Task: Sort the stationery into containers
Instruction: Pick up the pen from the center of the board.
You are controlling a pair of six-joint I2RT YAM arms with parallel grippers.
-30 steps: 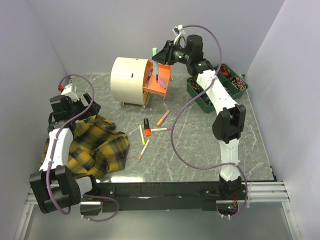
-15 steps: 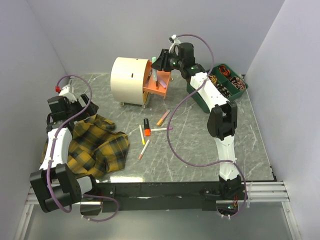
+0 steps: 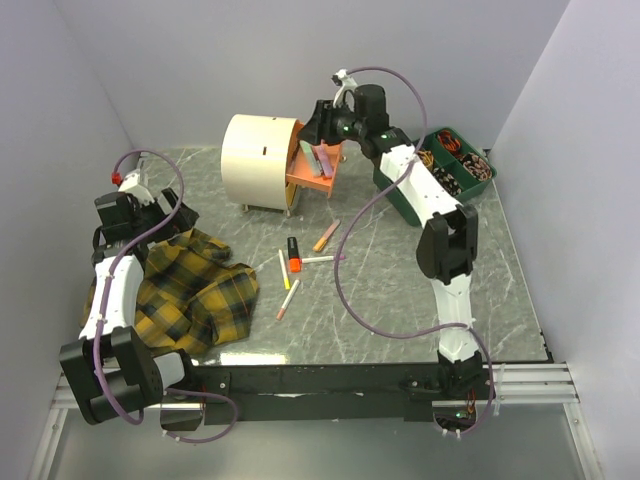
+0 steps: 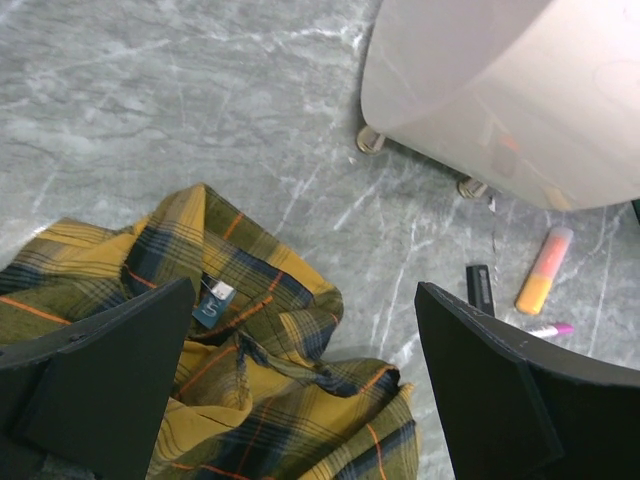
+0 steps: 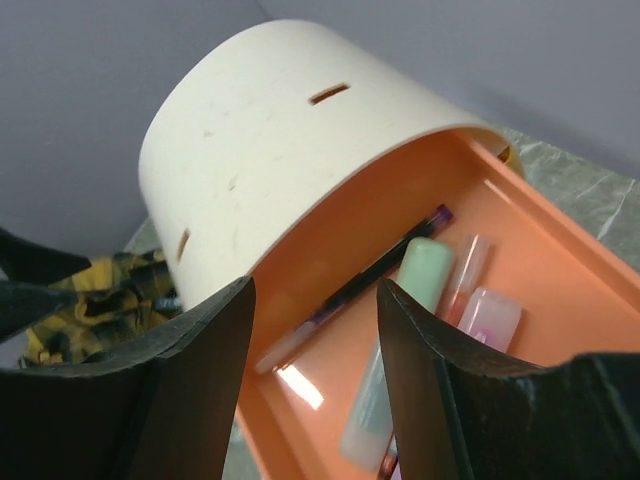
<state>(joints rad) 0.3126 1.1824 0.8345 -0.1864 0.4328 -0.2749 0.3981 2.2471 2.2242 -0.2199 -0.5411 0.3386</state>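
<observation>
The containers are one cream drum-shaped chest (image 3: 256, 160), lying on its side on small feet at the rear centre of the worktop (image 3: 400, 300). Its orange drawer (image 3: 312, 176) is pulled out to the right, with the rim's inner end still inside the chest.

Inside the drawer lie a dark pen (image 5: 375, 272), a pale green highlighter (image 5: 405, 320), a pink marker (image 5: 466, 274) and a lilac marker (image 5: 489, 318). All four lie roughly parallel to one another.

The right tool (image 5: 315, 290) hovers just above the drawer, near the chest's edge. Its jaws are apart and hold nothing.

The remaining stationery lies loose on the worktop in front of the chest:
- an orange highlighter (image 3: 325, 237);
- a black-and-orange marker (image 3: 294, 251);
- a yellow pen (image 3: 284, 270);
- a white pen with a pink tip (image 3: 320, 259);
- a peach pen (image 3: 288, 299).

These items cluster near one another, well apart from every worktop edge.

Bare marble extends from this cluster to the right edge and to the near edge. A green bin (image 3: 400, 200) stands at the right rear, just beside the right arm's forearm.

A yellow-black plaid cloth (image 3: 190, 285) covers the left near area. The left tool (image 4: 305, 290) hangs over the cloth's edge, jaws spread wide and holding nothing. Walls close the left, rear and right sides.
</observation>
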